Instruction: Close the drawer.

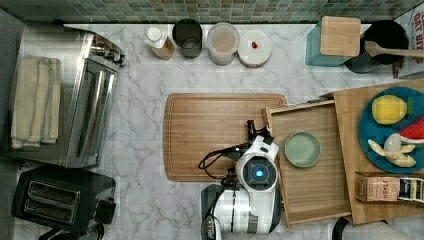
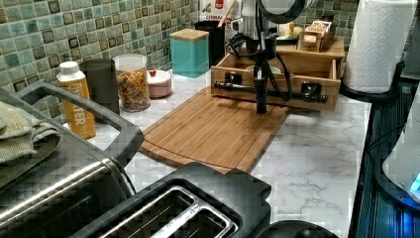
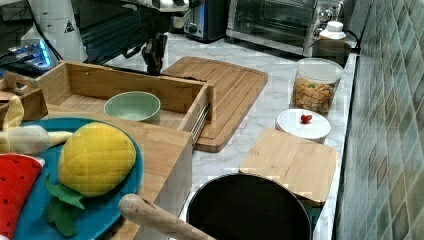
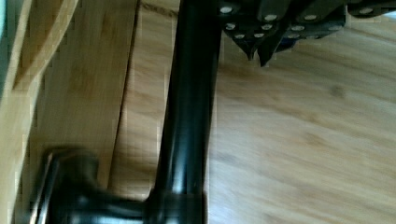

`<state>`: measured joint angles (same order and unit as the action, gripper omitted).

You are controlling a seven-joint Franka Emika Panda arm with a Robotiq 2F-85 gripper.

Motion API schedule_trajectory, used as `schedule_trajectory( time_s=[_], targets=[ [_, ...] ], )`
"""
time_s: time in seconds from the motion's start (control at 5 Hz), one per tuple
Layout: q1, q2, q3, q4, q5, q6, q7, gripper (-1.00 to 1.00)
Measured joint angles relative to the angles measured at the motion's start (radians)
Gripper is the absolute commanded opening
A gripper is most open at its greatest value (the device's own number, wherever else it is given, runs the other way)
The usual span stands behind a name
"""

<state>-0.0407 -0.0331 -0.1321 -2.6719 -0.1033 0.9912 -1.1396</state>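
Marble-patterned grey-white counter (image 1: 140, 125) is carrying everything, and on the top view's left a brushed-steel toaster oven (image 1: 75, 100) is sitting well away from the work. Further right, a flat rounded-corner wooden cutting board (image 1: 210, 135) is lying just in front of the wide shallow light-bamboo drawer (image 1: 312, 192), which is standing pulled out over the board's edge from under a thick flat wooden slab (image 1: 346, 115). A round pale-green bowl (image 1: 302, 149) is resting inside it, so a smooth push is looking wise. The black gripper (image 2: 261, 108) is hanging upright just outside the drawer front, beside the slim black bar handle (image 4: 189, 116). Its fingertips are sitting nearly together with nothing between them, which is reading as a set-up to shove the front inward rather than to grasp the bar. The drawer is not yet closed. On the slab, a round blue plate (image 1: 367, 125) is holding plush fruit, and a small cardboard tea box (image 1: 380, 186) is showing the word "STASH". Printing in the top view's far right corner is partly reading "OAT"
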Motion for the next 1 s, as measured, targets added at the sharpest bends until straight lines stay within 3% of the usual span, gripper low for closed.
schedule_trajectory(
  time_s=[0.4, 0.6, 0.8, 1.0],
  targets=[
    [-0.049, 0.004, -0.055, 0.021, 0.039, -0.007, -0.108, -1.0],
    [-0.099, 0.024, -0.05, 0.047, 0.064, -0.007, -0.22, -1.0],
    [-0.116, 0.076, -0.081, 0.102, 0.162, -0.007, -0.318, -1.0],
    [-0.11, 0.146, -0.142, 0.189, 0.199, -0.052, -0.43, -1.0]
  ],
)
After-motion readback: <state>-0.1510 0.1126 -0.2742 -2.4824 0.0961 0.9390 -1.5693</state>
